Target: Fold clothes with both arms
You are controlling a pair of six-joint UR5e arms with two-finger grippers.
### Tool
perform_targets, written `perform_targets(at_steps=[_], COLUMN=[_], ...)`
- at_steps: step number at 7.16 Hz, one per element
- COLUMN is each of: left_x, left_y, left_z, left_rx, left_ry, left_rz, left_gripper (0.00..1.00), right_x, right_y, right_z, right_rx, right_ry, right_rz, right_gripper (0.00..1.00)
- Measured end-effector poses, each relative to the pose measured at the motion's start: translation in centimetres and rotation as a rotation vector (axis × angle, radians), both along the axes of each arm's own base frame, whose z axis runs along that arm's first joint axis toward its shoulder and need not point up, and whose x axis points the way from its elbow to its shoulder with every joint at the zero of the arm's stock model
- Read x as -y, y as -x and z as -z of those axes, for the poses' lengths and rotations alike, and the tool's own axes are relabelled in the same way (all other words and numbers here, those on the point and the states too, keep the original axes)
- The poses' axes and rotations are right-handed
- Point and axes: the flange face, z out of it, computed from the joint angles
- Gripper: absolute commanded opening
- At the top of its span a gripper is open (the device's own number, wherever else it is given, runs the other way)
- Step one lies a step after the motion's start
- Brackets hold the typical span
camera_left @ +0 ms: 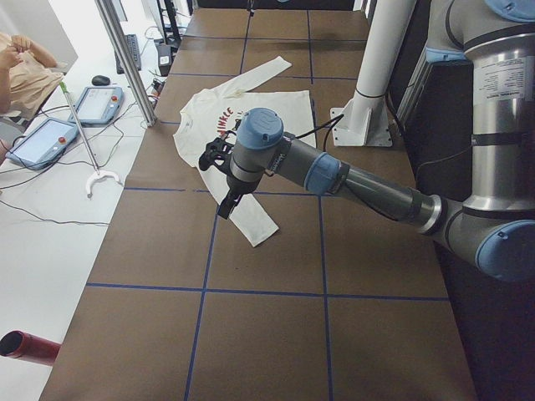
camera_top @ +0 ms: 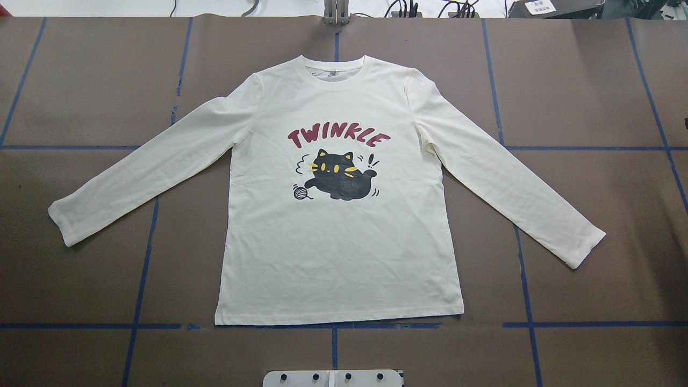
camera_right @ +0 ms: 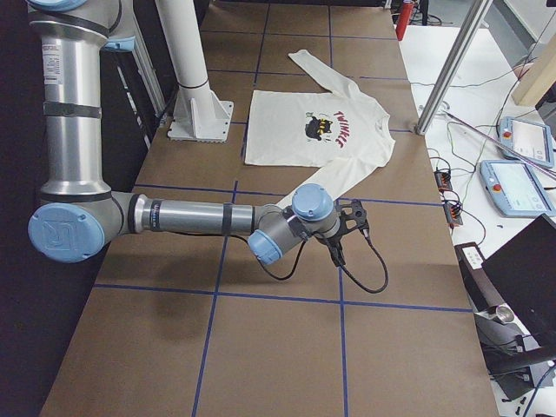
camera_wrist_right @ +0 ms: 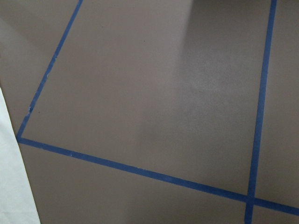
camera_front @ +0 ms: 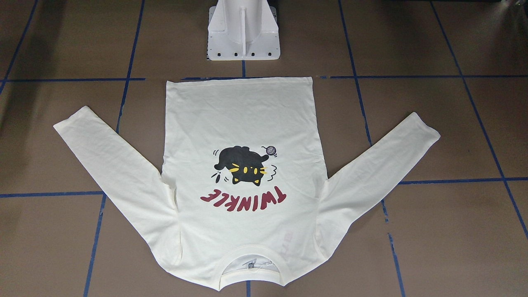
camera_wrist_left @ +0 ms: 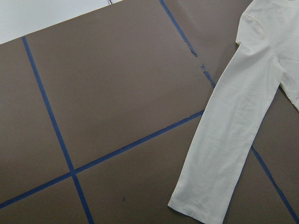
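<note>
The brown table [camera_top: 80,80], crossed by a blue tape grid, carried the cream long-sleeved T-shirt [camera_top: 338,252] with its black cat print. The shirt lay flat and face up at the centre, collar far from the robot, sleeves angled outward. The 2 grey jointed arms, left [camera_left: 368,185] and right [camera_right: 191,215], reached over the table beyond the cuffs. The black 2-finger left gripper [camera_left: 224,209] and right gripper [camera_right: 337,252] stood fully open.

The left arm [camera_left: 368,188] and right arm [camera_right: 191,215] are grey metal tubes with round joints capped in light blue. Behind the jaws of the black left gripper [camera_left: 224,200] and black right gripper [camera_right: 337,252] sits a blue-capped wrist. A black cable [camera_right: 383,276] loops behind the right jaws. The white pedestal [camera_front: 243,37] has dark bolts.
</note>
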Motion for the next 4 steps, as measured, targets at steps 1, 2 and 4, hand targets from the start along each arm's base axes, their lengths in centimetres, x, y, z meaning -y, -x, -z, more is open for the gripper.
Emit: perform_targets(at_steps=[1,2,4], left_x=[0.23,0.49,0.62], left_y=[-0.03,-0.07,-0.10], left_z=[-0.43,-0.72,-0.80], left_rx=[0.001,0.003,0.005], left_ry=[0.018,0.039,0.052], left_rz=[0.000,-0.001,-0.001], left_gripper=[1.00,1.00,1.00], right_x=[0.24,0.35,0.19], right_y=[0.12,0.41,0.75], right_z=[0.17,0.34,0.18], right_rx=[-0.004,-0.008,-0.015], right_ry=[0.015,0.021,0.022], right_rz=[0.001,0.010,0.025], right_gripper=[1.00,1.00,1.00])
